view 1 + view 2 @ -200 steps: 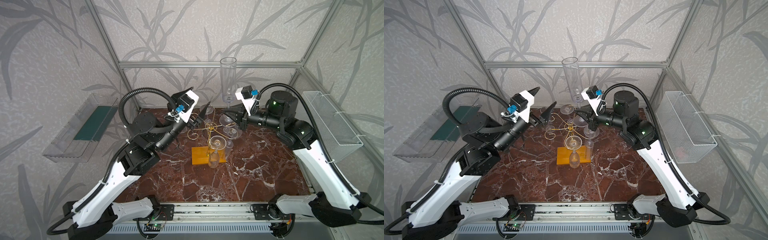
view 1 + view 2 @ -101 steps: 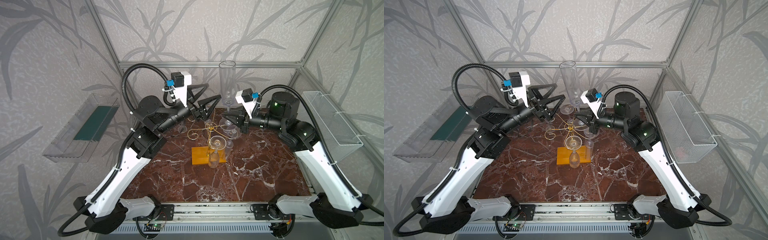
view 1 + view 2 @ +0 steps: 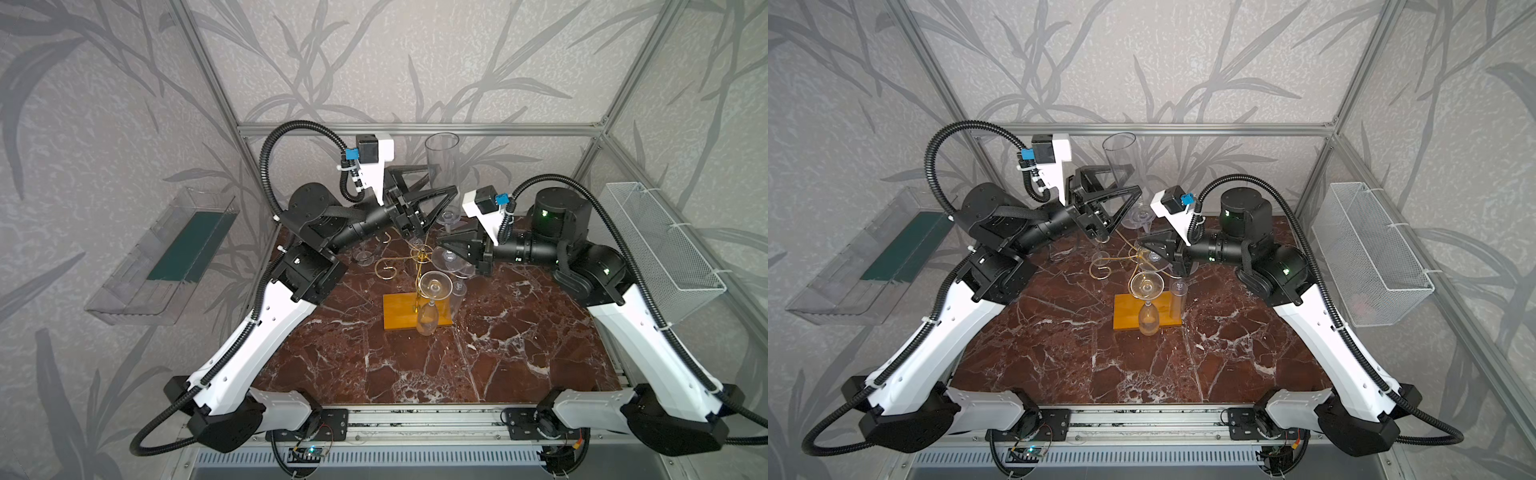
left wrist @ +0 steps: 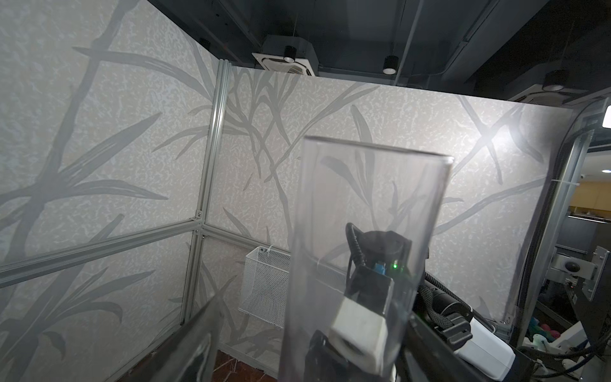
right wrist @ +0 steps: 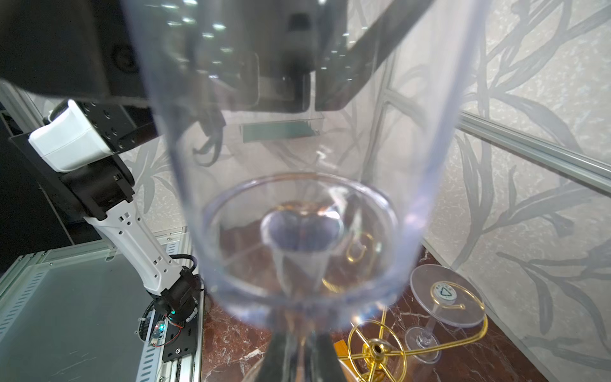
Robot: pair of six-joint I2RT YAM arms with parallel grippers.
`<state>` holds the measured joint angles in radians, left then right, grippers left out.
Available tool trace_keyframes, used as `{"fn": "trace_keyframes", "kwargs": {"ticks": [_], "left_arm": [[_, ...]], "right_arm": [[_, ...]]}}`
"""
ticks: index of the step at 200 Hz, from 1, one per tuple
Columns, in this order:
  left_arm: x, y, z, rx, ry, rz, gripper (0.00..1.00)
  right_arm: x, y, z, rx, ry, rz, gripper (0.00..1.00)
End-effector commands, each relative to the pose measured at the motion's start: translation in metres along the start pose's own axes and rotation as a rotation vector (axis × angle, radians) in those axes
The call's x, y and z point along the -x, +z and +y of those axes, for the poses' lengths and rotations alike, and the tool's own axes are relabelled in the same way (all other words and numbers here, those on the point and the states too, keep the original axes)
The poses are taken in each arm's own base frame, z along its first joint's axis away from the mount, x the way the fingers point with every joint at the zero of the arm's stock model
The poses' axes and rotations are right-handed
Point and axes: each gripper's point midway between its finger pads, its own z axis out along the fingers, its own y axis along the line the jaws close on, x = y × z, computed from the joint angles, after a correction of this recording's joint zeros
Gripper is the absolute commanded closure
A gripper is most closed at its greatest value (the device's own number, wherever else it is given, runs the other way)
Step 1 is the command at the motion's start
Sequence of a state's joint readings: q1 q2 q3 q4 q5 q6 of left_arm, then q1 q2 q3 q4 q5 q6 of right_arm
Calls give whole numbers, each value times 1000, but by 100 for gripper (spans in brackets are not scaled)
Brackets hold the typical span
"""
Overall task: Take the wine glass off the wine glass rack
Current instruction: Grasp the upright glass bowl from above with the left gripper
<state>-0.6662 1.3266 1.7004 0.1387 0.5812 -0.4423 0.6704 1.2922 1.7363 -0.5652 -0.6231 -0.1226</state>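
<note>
At the marble surface's (image 3: 498, 353) middle stands the gold wire wine glass rack (image 3: 398, 318). Above it the right pincer (image 3: 438, 244) pinches the stem of an upright tall clear flute wine glass (image 3: 442, 162), a grip the right wrist view shows; the left pincer (image 3: 445, 178) is spread at its bowl. At nine o'clock a clear plastic tray (image 3: 124, 299) holds a dark green pad (image 3: 187, 245); at three, a white wire basket (image 3: 665, 249), contents blurred.

The wine glass rack (image 3: 399, 311) stands midway on the table (image 3: 519, 353) — a tall wine glass (image 3: 442, 166) above it, a tray (image 3: 166, 257) on the left wall, a basket (image 3: 665, 249) opposite.
</note>
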Motion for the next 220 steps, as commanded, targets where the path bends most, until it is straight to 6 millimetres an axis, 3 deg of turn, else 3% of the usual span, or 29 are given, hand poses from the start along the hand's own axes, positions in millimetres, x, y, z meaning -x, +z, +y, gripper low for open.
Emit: {"fn": "trace_keyframes", "kwargs": {"ticks": [1, 42, 112, 164, 181, 197, 220], "left_arm": [[19, -1, -13, -54, 23, -54, 20], [21, 2, -18, -96, 9, -56, 25], [15, 1, -19, -94, 14, -29, 63], [19, -4, -21, -92, 34, -48, 73], [18, -4, -21, -86, 38, -43, 74], [20, -7, -21, -72, 57, -48, 74], [23, -14, -21, -37, 105, -45, 73]], "right_arm": [[2, 2, 14, 61, -15, 4, 100], [-3, 6, 15, 63, -11, 28, 100], [-2, 8, 13, 51, -9, 32, 100], [0, 9, 12, 44, -10, 24, 100], [2, 8, 8, 17, -8, 17, 79], [7, 5, 7, 1, -14, 5, 50], [23, -5, 16, 20, -31, -28, 32]]}}
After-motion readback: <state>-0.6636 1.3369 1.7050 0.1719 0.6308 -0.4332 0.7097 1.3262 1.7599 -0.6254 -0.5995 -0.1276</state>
